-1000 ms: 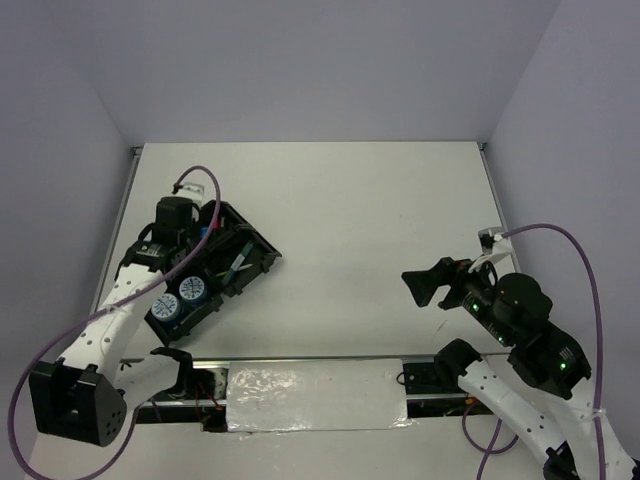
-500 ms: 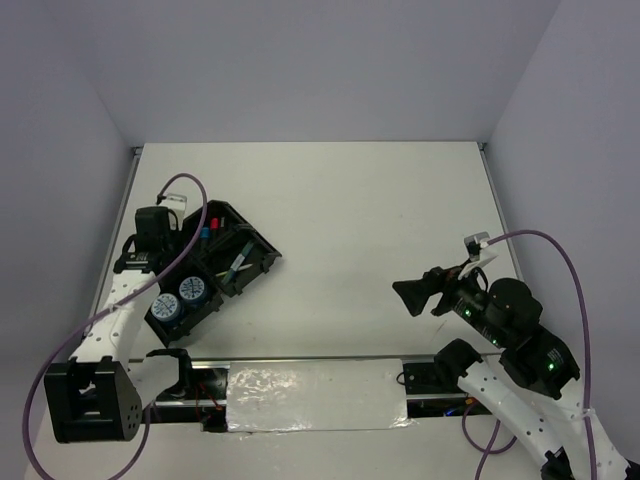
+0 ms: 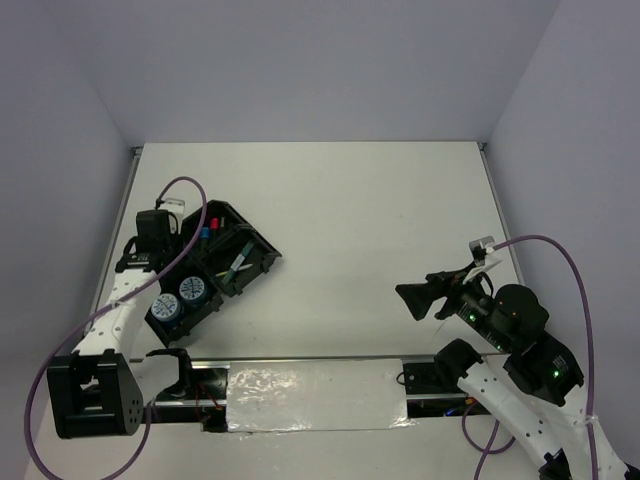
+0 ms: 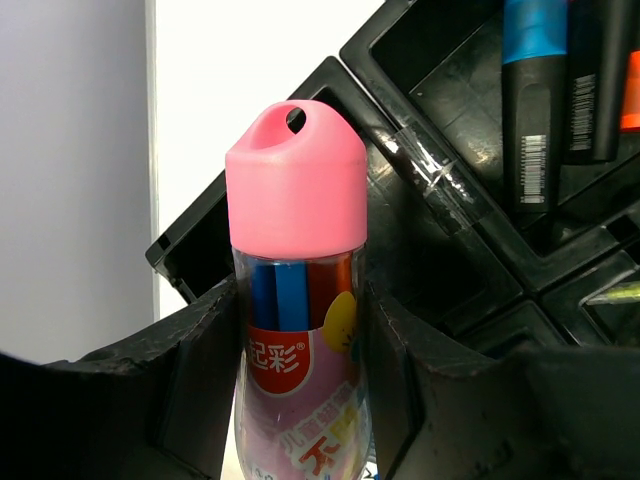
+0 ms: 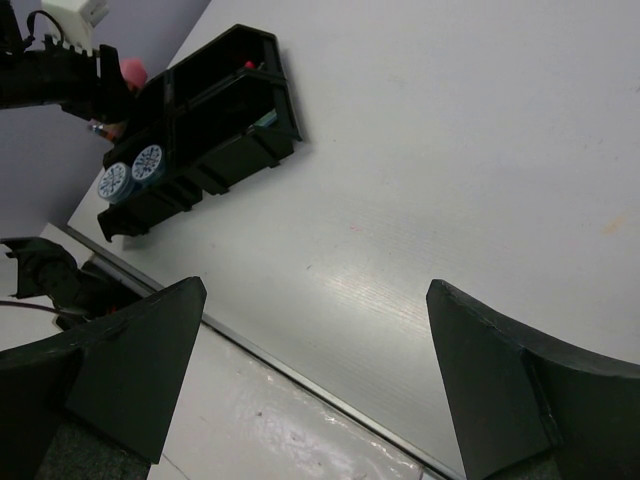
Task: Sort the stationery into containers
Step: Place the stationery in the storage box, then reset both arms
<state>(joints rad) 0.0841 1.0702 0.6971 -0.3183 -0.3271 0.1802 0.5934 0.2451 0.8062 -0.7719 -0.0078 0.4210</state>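
In the overhead view, tray: a black plastic organiser tray (image 3: 268, 256) with rectangular compartments lies askew at the left of the white table (image 3: 380, 210).
Overhead, tape: two round blue-white tape rolls (image 3: 165, 306) sit side by side in the tray's lower-left compartment.
Overhead, highlighters: a black highlighter with a blue cap (image 3: 203, 233) lies beside a red-pink-capped one in an upper compartment. A thin grey pen (image 3: 238, 262) lies in the next compartment towards the right.
Overhead, left arm: the white left arm (image 3: 120, 290) runs up the left of the frame and ends at the tray's upper-left edge. Its jaws are hidden here.
Overhead, right gripper: the black right gripper (image 3: 410, 297) is at the lower right, pointing left, well apart from the tray.

Left wrist view, left gripper: the left gripper (image 4: 300, 310) is clamped on a pink-capped clear plastic tube (image 4: 295, 180).
Left wrist view, tube: it stands upright mid-frame, cap above the fingers (image 4: 205, 380), with coloured sticks and a printed label showing through.
Left wrist view, tray: its corner wall (image 4: 400, 200) is behind the tube. Whether they touch cannot be told.
Left wrist view, upper right: blue-capped (image 4: 535, 40) and orange-capped (image 4: 630, 90) highlighters lie in one compartment.

Right wrist view, right gripper: its fingers (image 5: 130, 370) stand wide apart at the lower corners, with only bare table between them.
Right wrist view, tray: it lies at the upper left (image 5: 250, 150), with the tape rolls (image 5: 147, 160) at its lower-left end. The pink cap (image 5: 132, 70) shows just beside the tray's left end.
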